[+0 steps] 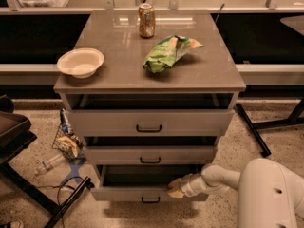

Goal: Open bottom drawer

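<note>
- The cabinet [118,65] is a boxy grey-beige unit with a smooth, glossy flat top and three drawers stacked down its front.
- The robot arm [270,194], rounded white shells, is at the cabinet's lower right and reaches left towards its lowest front.
- The top drawer [109,122] sits just under the cabinet top. It has a flat matte front and a slim black bar handle, with a dark gap above it.
- The middle drawer [190,155] has the same flat front, also with a dark gap above it.
- The bottom drawer [123,194], lowest in the cabinet, stands partly pulled out with a shadowed interior showing behind its front. Its small black handle [150,200] is at the centre.
- A crumpled green chip bag [168,52] lies centre-right on the cabinet top.
- A round, pale bowl [80,62] sits at the top's left edge.
- The gripper [175,189], yellowish at the tip, rests against the upper edge of the bottom drawer's front, right of the handle. Whether it is open or closed cannot be told.
- A shiny metal can [147,20] stands upright at the back of the top.
</note>
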{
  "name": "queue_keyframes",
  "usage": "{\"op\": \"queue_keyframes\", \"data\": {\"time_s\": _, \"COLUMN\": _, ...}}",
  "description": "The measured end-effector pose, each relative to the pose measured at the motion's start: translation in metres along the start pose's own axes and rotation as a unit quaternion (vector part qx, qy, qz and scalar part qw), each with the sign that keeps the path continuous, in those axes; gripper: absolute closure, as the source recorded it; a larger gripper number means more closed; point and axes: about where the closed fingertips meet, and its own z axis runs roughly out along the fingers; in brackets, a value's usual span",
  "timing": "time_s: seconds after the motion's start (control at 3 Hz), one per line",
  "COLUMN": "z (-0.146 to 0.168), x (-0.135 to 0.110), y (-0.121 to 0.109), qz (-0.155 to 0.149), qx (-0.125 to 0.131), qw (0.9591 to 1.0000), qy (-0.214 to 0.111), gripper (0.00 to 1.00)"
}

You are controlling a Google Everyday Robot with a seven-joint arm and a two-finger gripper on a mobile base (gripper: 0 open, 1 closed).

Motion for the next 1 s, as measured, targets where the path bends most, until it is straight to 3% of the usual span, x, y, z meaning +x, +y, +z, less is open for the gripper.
{"op": "queue_keyframes", "data": {"time_s": 0.33, "z": 0.000, "x": 0.000, "y": 0.000, "qz": 0.000, "qx": 0.000, "qw": 1.0000, "qy": 0.000, "gripper": 1.00}}
{"op": "queue_keyframes", "data": {"time_s": 0.67, "z": -0.011, "x": 0.023, "y": 0.018, "qz": 0.028, "qx": -0.006, "qw": 0.9996, "qy": 0.010, "gripper": 1.00}}
{"op": "queue_keyframes", "data": {"time_s": 1.0, "z": -0.010, "x": 0.023, "y": 0.018, "qz": 0.029, "qx": -0.006, "qw": 0.9995, "qy": 0.010, "gripper": 1.00}}
